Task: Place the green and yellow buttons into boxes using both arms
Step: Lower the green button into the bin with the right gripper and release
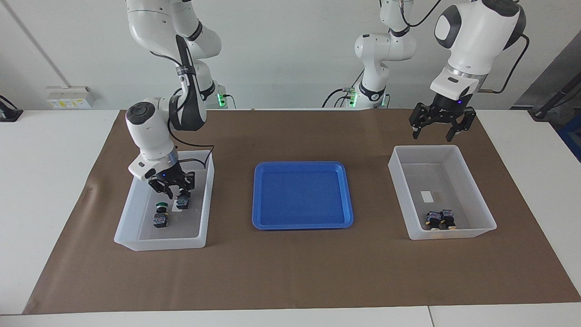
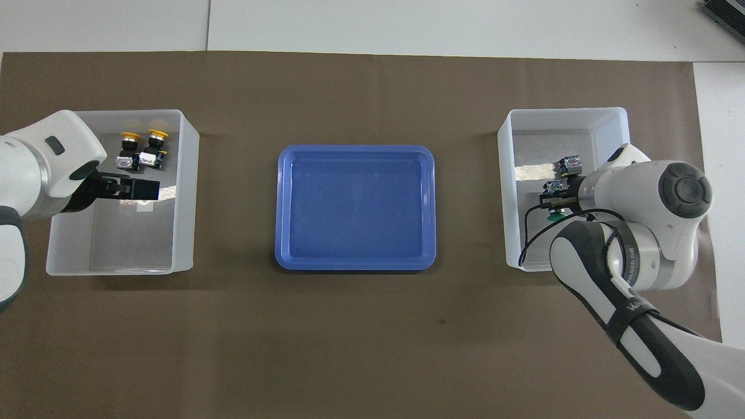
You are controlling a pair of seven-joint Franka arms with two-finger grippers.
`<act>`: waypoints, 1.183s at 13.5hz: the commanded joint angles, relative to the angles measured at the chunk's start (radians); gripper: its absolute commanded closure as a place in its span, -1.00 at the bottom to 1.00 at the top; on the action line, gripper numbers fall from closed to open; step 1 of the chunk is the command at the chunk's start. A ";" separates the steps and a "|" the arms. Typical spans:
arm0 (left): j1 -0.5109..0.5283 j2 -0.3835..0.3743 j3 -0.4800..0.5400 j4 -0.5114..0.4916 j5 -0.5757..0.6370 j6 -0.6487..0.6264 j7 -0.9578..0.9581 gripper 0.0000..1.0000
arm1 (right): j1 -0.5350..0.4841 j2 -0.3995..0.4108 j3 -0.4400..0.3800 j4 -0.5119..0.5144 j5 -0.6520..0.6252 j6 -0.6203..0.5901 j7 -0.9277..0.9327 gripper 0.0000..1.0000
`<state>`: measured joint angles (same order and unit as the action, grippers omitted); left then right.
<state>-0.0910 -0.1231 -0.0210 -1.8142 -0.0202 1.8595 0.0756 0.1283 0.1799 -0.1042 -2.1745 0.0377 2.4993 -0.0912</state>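
Two yellow buttons (image 1: 441, 220) lie side by side in the box (image 1: 476, 190) at the left arm's end, at its end farther from the robots; they also show in the overhead view (image 2: 142, 151). My left gripper (image 1: 433, 134) is open and empty, raised over that box's (image 2: 186, 174) nearer end. My right gripper (image 1: 176, 193) is low inside the other box (image 1: 205, 204), opening around a green button (image 1: 183, 202) lying on the floor. A second green button (image 1: 160, 217) lies loose beside it. Both show in the overhead view (image 2: 553, 187), (image 2: 570, 166).
A shallow blue tray (image 1: 302, 195) with nothing in it lies on the brown mat between the two boxes. Each box has a small white label (image 1: 427, 196) on its floor.
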 commanded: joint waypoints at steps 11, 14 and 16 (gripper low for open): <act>0.028 0.135 0.010 0.227 0.017 -0.209 -0.005 -1.00 | 0.011 -0.125 0.011 0.364 -0.037 -0.509 0.264 -1.00; 0.042 0.092 0.013 0.205 0.017 -0.267 -0.014 -1.00 | -0.010 -0.157 0.004 0.465 -0.045 -0.672 0.266 -1.00; 0.042 0.080 0.013 0.204 0.017 -0.343 -0.014 -1.00 | -0.051 -0.183 0.001 0.504 -0.044 -0.744 0.271 -1.00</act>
<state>-0.0543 -0.0180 -0.0024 -1.6077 -0.0202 1.5844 0.0754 0.1175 0.0115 -0.1068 -1.7110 0.0079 1.8170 0.1602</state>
